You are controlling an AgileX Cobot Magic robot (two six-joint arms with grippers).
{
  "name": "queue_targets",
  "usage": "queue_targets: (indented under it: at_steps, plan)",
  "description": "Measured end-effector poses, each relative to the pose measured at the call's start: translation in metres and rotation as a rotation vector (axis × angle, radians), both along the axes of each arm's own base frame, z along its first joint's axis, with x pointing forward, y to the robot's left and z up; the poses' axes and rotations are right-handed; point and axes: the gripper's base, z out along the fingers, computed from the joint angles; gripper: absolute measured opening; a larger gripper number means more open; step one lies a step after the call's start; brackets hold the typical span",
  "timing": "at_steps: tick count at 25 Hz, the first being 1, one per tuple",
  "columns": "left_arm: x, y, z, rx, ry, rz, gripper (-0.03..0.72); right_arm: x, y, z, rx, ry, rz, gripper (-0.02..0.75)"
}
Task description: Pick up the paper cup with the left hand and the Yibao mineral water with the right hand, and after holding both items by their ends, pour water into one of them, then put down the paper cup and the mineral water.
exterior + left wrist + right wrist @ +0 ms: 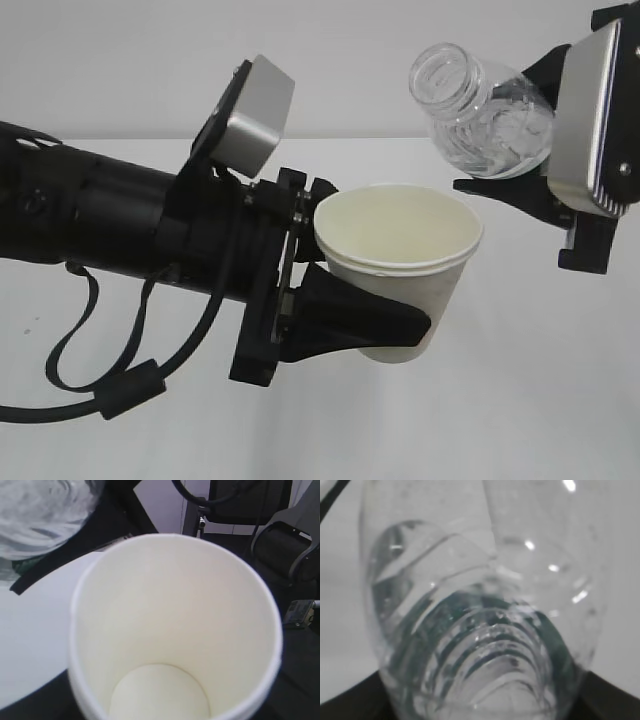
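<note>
My left gripper [345, 300] is shut on the white paper cup [398, 270] and holds it upright above the table, mouth up. The left wrist view looks down into the cup [170, 630], which appears dry inside. My right gripper [540, 190] is shut on the Yibao mineral water bottle [485, 110], a clear ribbed bottle with no cap, tilted with its open neck pointing up-left, just above and right of the cup's rim. The bottle fills the right wrist view [480, 630], with green label tint showing through. No water is seen leaving the bottle.
The white table [520, 400] lies below both grippers. A black cable [110, 380] hangs under the left arm. In the left wrist view, dark chairs and gear [280, 540] stand beyond the table edge.
</note>
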Motion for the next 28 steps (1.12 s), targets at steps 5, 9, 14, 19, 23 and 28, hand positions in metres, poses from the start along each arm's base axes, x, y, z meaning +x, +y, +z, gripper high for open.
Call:
queue_targets:
  at_steps: [5,9,14,19,23,28]
  plan:
    - [0.0003,0.0000,-0.0002,0.002,-0.001,0.003,0.454,0.0001,-0.0002,-0.0001,-0.049,-0.042,0.024,0.475]
    - [0.0004,0.0000,-0.0003,0.003,-0.001,0.004,0.454,0.0001,-0.0002,-0.0001,-0.085,-0.073,0.044,0.474]
    - [-0.0005,0.0005,-0.0018,0.020,-0.004,-0.007,0.454,0.0002,-0.0003,-0.0001,-0.121,-0.104,0.061,0.474]
    - [-0.0015,0.0012,-0.0036,0.040,-0.006,-0.019,0.454,0.0002,-0.0003,-0.0001,-0.164,-0.141,0.085,0.474]
    - [-0.0015,0.0012,-0.0036,0.040,-0.005,-0.019,0.454,0.0003,-0.0004,-0.0001,-0.193,-0.166,0.099,0.474]
    - [-0.0037,0.0007,-0.0014,0.017,0.009,-0.040,0.454,0.0005,-0.0006,0.0000,-0.234,-0.201,0.117,0.474]
